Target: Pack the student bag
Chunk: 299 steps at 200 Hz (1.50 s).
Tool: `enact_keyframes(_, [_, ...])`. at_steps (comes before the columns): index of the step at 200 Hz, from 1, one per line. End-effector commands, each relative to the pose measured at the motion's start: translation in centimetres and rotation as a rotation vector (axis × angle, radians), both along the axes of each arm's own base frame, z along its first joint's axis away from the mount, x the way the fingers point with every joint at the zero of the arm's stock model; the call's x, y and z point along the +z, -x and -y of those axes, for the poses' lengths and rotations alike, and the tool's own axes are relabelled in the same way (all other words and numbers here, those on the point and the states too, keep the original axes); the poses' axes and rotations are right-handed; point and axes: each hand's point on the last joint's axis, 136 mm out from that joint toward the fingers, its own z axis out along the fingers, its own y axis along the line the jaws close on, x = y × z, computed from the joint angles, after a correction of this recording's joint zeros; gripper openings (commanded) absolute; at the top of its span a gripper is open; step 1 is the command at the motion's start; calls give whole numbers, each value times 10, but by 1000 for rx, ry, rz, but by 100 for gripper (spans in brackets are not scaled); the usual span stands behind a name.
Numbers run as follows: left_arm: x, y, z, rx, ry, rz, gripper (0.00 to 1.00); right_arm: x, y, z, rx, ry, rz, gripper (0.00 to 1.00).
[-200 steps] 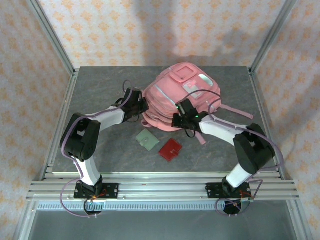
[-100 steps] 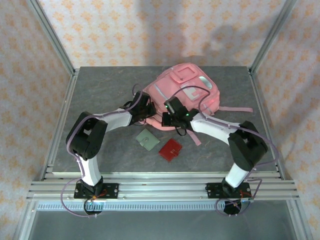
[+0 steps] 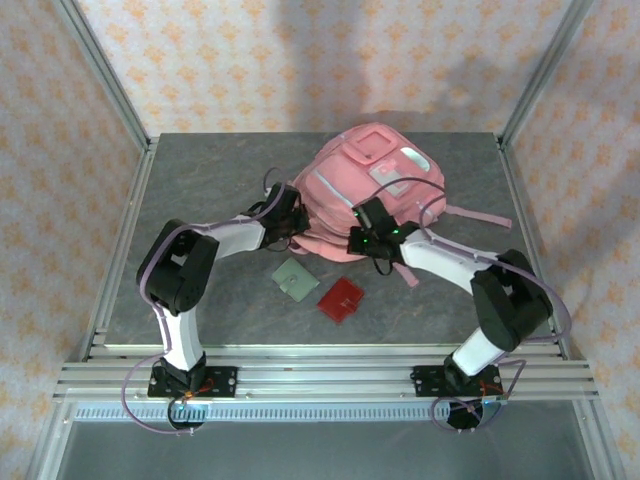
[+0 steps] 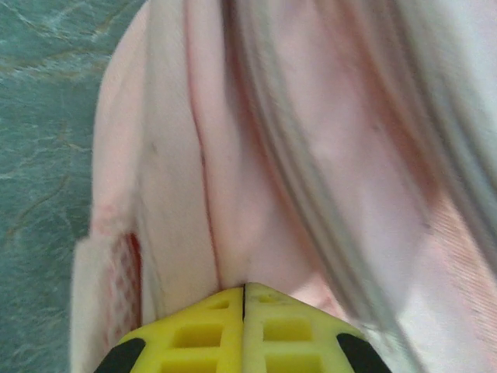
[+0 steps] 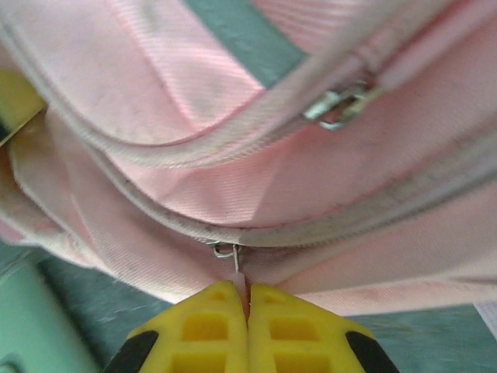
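Observation:
The student bag (image 3: 372, 185), a big pink backpack with grey zip trim, lies at the middle back of the table. My left gripper (image 3: 296, 214) is at its left side, yellow fingers (image 4: 202, 326) shut with a fold of the bag's pink fabric (image 4: 264, 171) drawn to their tips. At the bag's near edge my right gripper (image 3: 354, 241) is shut on a thin zip pull (image 5: 236, 263) hanging from a metal ring on the grey zip line of the bag (image 5: 233, 116).
A pale green flat card (image 3: 295, 279) (image 5: 35, 326) and a red flat item (image 3: 341, 298) lie on the grey table (image 3: 200, 170) in front of the bag. A pink strap (image 3: 470, 215) trails right. Metal frame posts stand at the table's corners.
My left gripper moved in right against the bag's left side. The bag and my right gripper shifted left, then back to the right.

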Motion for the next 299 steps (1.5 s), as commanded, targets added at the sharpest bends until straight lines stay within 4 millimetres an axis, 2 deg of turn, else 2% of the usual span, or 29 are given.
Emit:
enact_keyframes(1, [-36,4,-39,64,-159,-90,0,11,-21,74,-225,140,80,0])
enact_keyframes(11, [-38,2,-41,68,-165,-98,0,17,-27,80,-235,131,91,0])
enact_keyframes(19, [-36,1,-40,66,-160,-99,0,23,-31,76,-220,112,102,0])
enact_keyframes(46, [-12,0,-24,46,-104,-44,0,37,-35,48,-141,-2,112,0])
enact_keyframes(49, [-12,1,-22,44,-102,-42,4,37,-34,45,-134,-10,113,0])
enact_keyframes(52, [0,0,-20,42,-88,-16,9,38,-34,42,-128,-16,115,0])
enact_keyframes(57, [6,1,-16,36,-81,1,18,40,-34,37,-118,-28,120,0])
enact_keyframes(66, [9,3,-11,26,-82,12,21,42,-34,33,-110,-26,130,0])
enact_keyframes(90, [-4,4,-16,32,-146,-29,16,42,-41,52,-167,63,148,0])
enact_keyframes(95, [-19,5,-19,32,-168,-61,16,41,-42,55,-170,76,148,0])
enact_keyframes(108, [-28,6,-21,32,-188,-81,14,37,-45,67,-191,106,143,0])
enact_keyframes(148, [-50,4,-43,69,-302,-135,0,29,-61,120,-332,241,128,0])
enact_keyframes(180, [-59,0,-60,89,-361,-164,0,31,-75,151,-437,262,142,0])
enact_keyframes(214, [-62,-7,-74,110,-398,-177,0,43,-99,153,-465,224,207,0])
enact_keyframes(251, [-56,-14,-87,145,-403,-174,0,39,-121,160,-507,296,213,0])
enact_keyframes(272, [-51,-18,-90,129,-422,-164,0,34,-122,155,-489,276,206,0])
enact_keyframes(299, [-47,-22,-95,136,-423,-156,0,29,-109,155,-481,301,200,0])
